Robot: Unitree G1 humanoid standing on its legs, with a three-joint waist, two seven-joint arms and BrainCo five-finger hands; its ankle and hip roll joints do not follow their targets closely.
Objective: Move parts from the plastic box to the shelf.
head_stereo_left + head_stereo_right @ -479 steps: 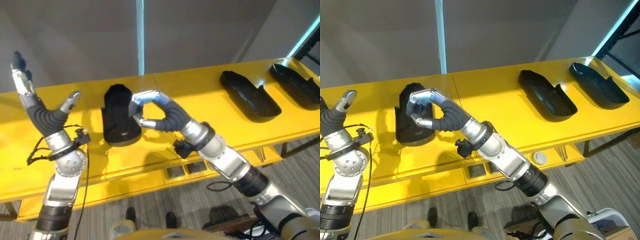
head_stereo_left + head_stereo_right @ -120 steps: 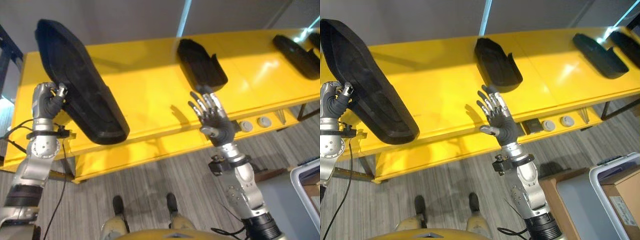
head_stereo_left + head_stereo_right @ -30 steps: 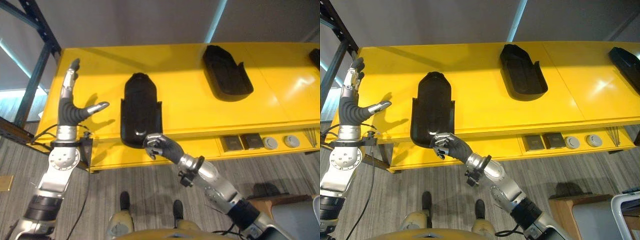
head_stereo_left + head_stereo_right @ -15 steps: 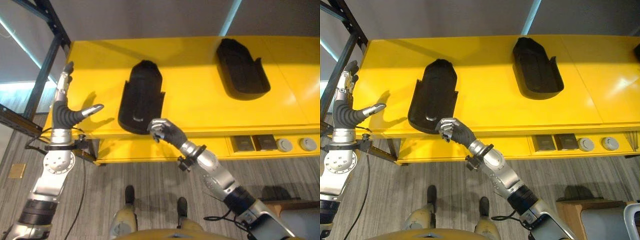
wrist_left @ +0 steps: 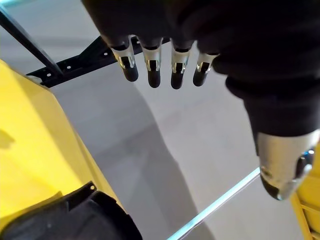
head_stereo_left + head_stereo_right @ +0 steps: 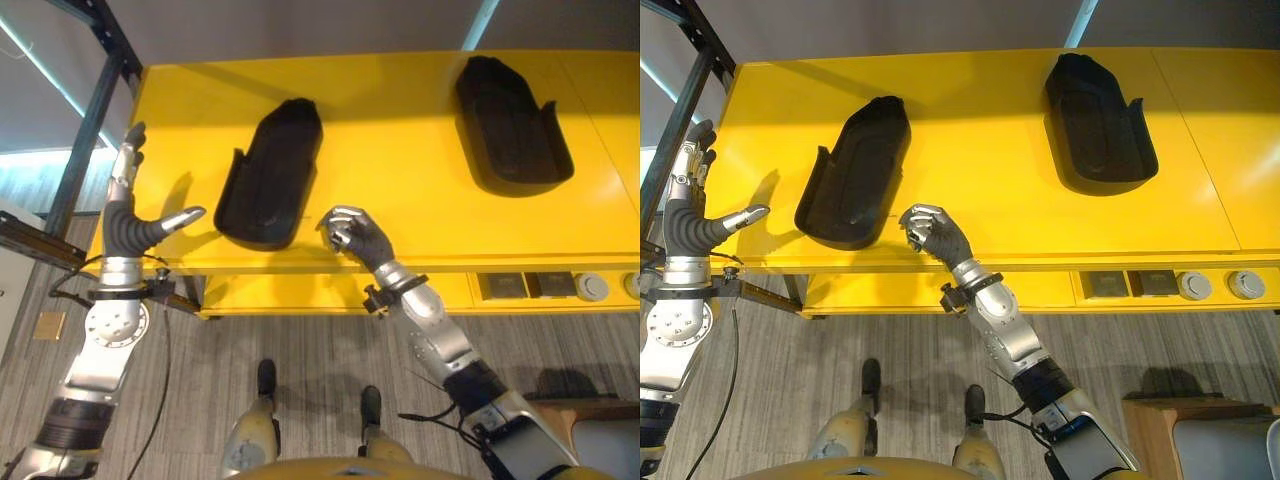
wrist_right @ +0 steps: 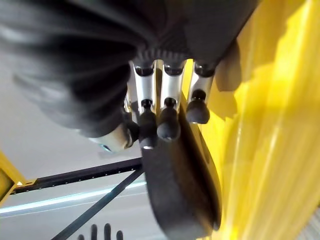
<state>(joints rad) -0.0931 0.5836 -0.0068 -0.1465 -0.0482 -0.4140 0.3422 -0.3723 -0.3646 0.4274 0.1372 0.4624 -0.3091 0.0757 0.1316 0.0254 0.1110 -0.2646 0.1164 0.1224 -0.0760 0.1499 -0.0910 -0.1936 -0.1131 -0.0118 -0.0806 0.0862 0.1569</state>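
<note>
My right hand, fingers curled and apparently empty, hovers just beside the black part lying on the yellow shelf; a careless withdrawal could knock it.

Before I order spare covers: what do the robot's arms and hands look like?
Both arms are silver-grey metal segments with darker bands at the joints. The left hand and right hand each wear a dark ribbed cover over the back and wrist. The fingers are silver with dark rounded tips, and the thumb sits apart from them.
</note>
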